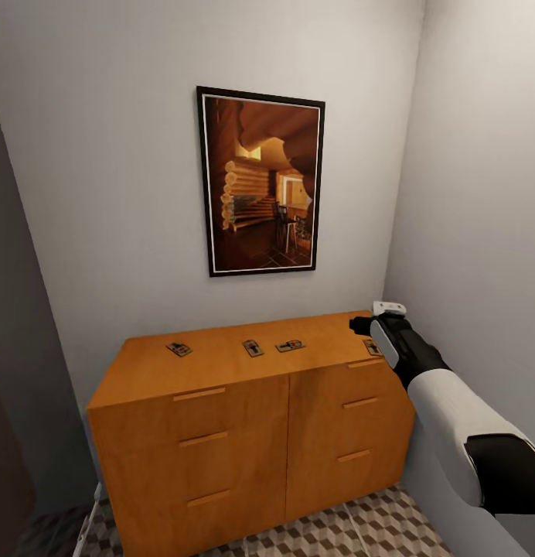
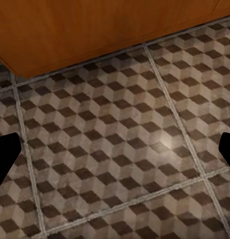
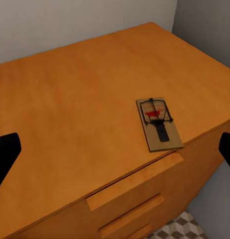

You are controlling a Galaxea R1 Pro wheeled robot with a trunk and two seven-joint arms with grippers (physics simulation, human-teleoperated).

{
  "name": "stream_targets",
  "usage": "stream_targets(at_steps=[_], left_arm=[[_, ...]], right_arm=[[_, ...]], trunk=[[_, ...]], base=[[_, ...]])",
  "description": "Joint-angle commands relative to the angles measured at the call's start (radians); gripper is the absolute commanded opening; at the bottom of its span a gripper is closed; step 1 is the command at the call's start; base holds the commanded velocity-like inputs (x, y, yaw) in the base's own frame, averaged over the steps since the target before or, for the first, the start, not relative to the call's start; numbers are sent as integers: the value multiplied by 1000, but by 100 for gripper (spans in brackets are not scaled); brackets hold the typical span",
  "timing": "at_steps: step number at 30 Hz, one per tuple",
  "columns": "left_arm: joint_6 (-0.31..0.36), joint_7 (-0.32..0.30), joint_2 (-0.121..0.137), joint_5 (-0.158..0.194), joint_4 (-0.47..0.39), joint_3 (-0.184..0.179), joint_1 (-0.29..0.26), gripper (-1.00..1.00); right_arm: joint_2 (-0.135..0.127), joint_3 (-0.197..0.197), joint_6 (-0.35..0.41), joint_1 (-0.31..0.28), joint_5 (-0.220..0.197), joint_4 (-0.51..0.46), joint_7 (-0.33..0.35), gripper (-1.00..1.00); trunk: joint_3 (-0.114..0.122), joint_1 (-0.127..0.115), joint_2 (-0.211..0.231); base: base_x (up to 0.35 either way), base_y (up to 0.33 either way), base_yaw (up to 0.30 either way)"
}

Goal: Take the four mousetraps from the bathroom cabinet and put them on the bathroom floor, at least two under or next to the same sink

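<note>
— Grey walls and a framed picture (image 1: pixel 261 182) fill my head view; what's on the cabinet (image 1: pixel 221 410)?
— Four mousetraps (image 1: pixel 253 347) on top, my right gripper (image 1: pixel 376 325) by the rightmost one.
— Left wrist?
— Left gripper (image 2: pixel 115 149) wide open, empty, over the bathroom floor (image 2: pixel 120 149).
— Right wrist?
— Spread wide, holding nothing, one trap (image 3: pixel 158 122) near the front edge

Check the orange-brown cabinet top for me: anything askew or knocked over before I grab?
Nothing stands out. Four tan wooden mousetraps lie flat on the orange-brown wooden cabinet, each turned differently; the rightmost sits close to the front edge. The framed picture hangs straight.
</note>
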Motion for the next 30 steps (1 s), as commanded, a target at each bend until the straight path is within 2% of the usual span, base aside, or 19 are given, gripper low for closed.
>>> stream_targets(at_steps=[1, 5, 9, 16, 20, 30], left_arm=[[-1, 9, 1, 2, 0, -7, 0, 100], [1, 9, 2, 2, 12, -8, 0, 100], [-2, 9, 5, 0, 64, -7, 0, 100], [-5, 9, 32, -3, 180, -8, 0, 100], [-5, 10, 48, -3, 214, -8, 0, 100], [-5, 10, 60, -3, 311, -9, 0, 100]], right_arm=[[-2, 8, 3, -1, -11, -1, -9, 100], [-2, 8, 2, 0, -11, 1, -9, 100], [-2, 8, 2, -1, -11, 1, -8, 100], [-2, 8, -1, 0, -11, 1, -6, 100], [-2, 8, -1, -1, -11, 1, -4, 100], [-1, 9, -3, -1, -12, 1, -2, 100]], trunk=[[-1, 0, -1], [-1, 0, -1], [-1, 0, -1], [-1, 0, -1], [-1, 0, -1], [-1, 0, -1]], base=[[0, 0, 0], [0, 0, 0], [0, 0, 0], [0, 0, 0], [0, 0, 0], [0, 0, 0]])
